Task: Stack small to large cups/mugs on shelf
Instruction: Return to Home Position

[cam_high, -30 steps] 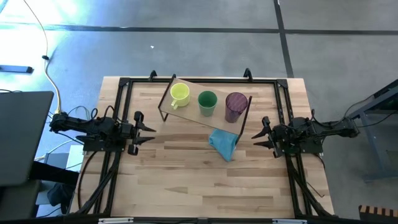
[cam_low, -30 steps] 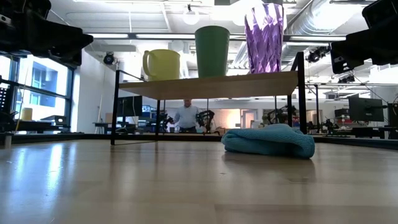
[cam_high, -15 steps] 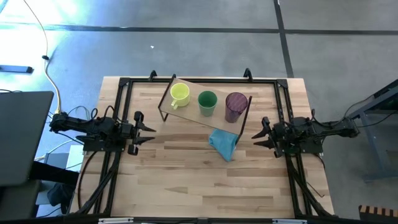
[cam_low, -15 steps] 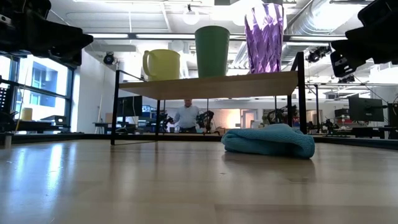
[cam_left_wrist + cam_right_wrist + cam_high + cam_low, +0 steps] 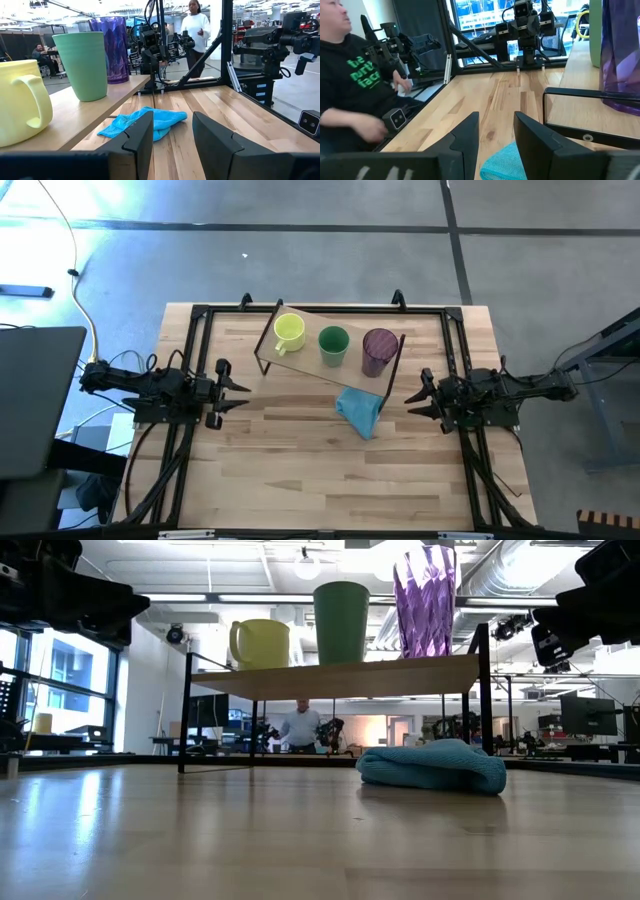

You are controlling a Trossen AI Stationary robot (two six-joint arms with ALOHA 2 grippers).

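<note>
The yellow mug (image 5: pixel 289 331), the green cup (image 5: pixel 333 344) and the purple ribbed tumbler (image 5: pixel 378 351) stand upright in a row on the wooden shelf (image 5: pixel 300 360), each on its base. The low view shows them on the shelf board (image 5: pixel 350 675) too. My left gripper (image 5: pixel 238 389) is open and empty at the table's left side, left of the shelf. My right gripper (image 5: pixel 412 397) is open and empty at the table's right side, right of the shelf.
A blue cloth (image 5: pixel 359 410) lies crumpled on the table just in front of the shelf's right end. The black frame rails (image 5: pixel 200 330) run along the table's sides. People show in the room beyond the table in the wrist views.
</note>
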